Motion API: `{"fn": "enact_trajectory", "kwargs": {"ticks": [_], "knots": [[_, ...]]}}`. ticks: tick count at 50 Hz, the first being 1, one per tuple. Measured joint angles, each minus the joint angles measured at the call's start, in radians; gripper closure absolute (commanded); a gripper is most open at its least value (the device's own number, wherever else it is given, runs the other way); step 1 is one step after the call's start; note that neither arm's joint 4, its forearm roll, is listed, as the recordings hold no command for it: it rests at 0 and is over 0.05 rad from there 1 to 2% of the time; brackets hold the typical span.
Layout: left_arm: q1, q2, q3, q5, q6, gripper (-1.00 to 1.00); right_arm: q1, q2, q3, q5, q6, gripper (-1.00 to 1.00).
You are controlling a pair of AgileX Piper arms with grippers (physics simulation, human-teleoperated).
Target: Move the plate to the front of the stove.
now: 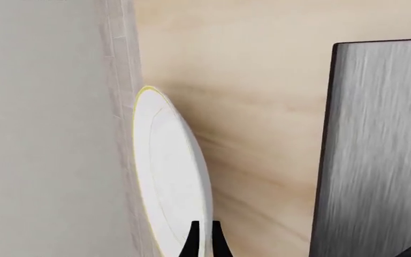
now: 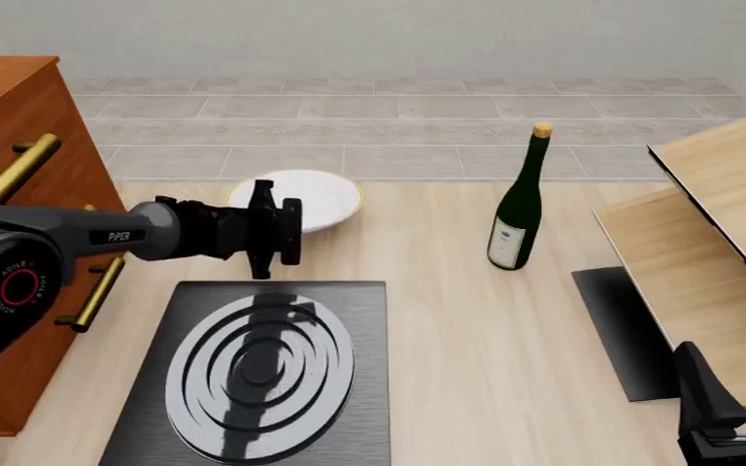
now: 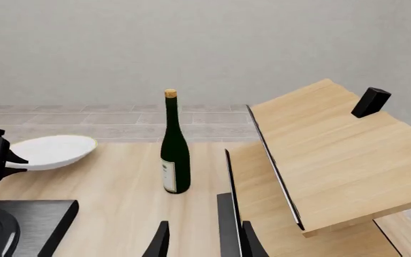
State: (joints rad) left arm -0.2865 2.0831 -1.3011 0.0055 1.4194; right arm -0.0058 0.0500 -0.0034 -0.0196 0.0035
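The plate [image 2: 306,199] is at the far side of the stove [image 2: 263,364], beyond its far edge, near the table's [image 2: 477,320] far edge. In the right wrist view it looks tipped and lifted off the table, near rim up. The left gripper [image 2: 273,228] is at the plate's near rim; in the left wrist view its two fingertips [image 1: 191,241] straddle the rim w/ only a narrow gap, so the left pincer looks closed on the plate, though actual contact can't be confirmed. The right gripper [image 3: 202,241] sits idle to the right of the stove, near a black mat [image 2: 620,330] and wooden shelf [image 2: 710,223]; fingers apart, holding nothing

Risks, as judgement:
- The grip is on the thin rim edge only; a tilted plate may pivot or slip out if the arm swings fast
- The plate is close to the far table edge; a slip or push there could send it off
- The path to the stove's near side crosses the burner; too low a carry and the plate scrapes the stove
- The bottle [image 2: 519,209], right of the plate and apart from it, is tall and tippy; a wide swing could knock it
- The cabinet [image 2: 11,194] left of the stove crowds the left arm's elbow
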Motion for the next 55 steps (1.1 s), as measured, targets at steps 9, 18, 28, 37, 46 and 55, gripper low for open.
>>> {"fn": "enact_trajectory", "kwargs": {"ticks": [9,18,28,37,46,55], "knots": [[-0.008,0.005,0.021,-0.003,-0.005,1.00,0.000,0.003,0.000,-0.002,-0.001,-1.00],[-0.011,0.009,0.036,-0.007,-0.007,1.00,0.000,0.004,0.000,-0.002,-0.001,-1.00],[-0.010,0.008,0.038,-0.011,-0.003,1.00,0.000,0.005,0.000,-0.003,-0.001,-1.00],[-0.007,0.005,0.044,-0.025,0.009,-1.00,-0.001,0.005,0.000,-0.003,-0.001,-1.00],[-0.001,0.001,0.049,-0.033,0.019,-1.00,-0.001,0.005,0.000,-0.003,-0.001,-1.00],[0.004,-0.011,0.057,-0.031,0.028,-1.00,-0.001,0.005,0.000,-0.002,-0.001,-1.00]]}}
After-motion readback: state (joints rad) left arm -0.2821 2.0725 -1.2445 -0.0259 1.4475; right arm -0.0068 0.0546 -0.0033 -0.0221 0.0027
